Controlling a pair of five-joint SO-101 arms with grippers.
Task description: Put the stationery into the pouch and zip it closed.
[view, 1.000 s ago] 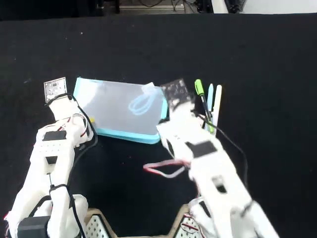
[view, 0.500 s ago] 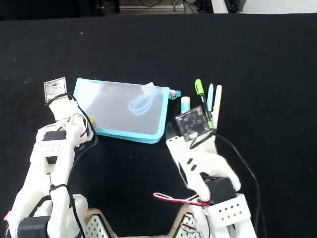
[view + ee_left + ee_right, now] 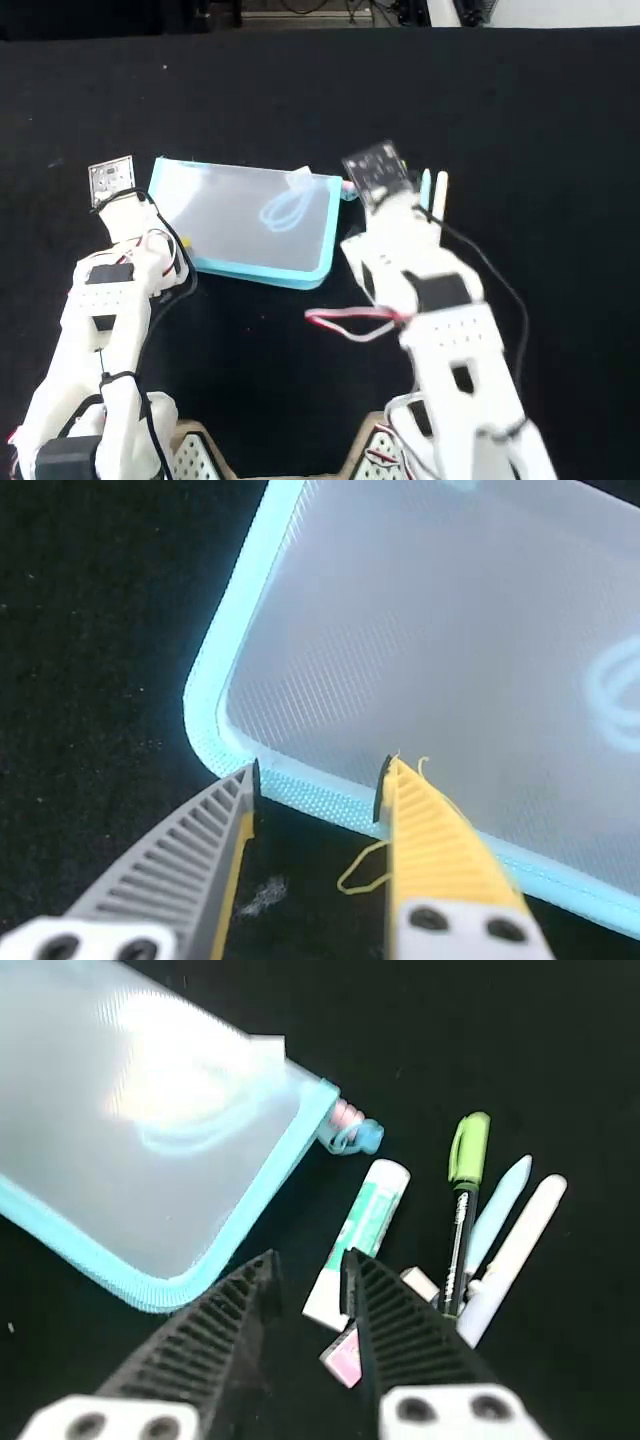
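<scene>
Two finger pairs parted, empty | left fingers (image 3: 425, 830) at pouch (image 3: 450, 630) corner edge | glue stick (image 3: 362, 1222) just beyond right fingers (image 3: 390, 1310), pens (image 3: 466, 1175) beside | lower astride stick mid-length, then clench.

Black table (image 3: 300, 90); cables (image 3: 300, 8) and pale surface (image 3: 565, 12) beyond.

High cam: fixed overhead, wide, looks down the counter (image 3: 560, 110) from behind both arms. Left wrist cam: past the left end effector (image 3: 320, 780), very close on a pouch (image 3: 450, 630) corner. Right wrist cam: higher up, pouch's other end plus pens (image 3: 468, 1155). All three share the pouch.
</scene>
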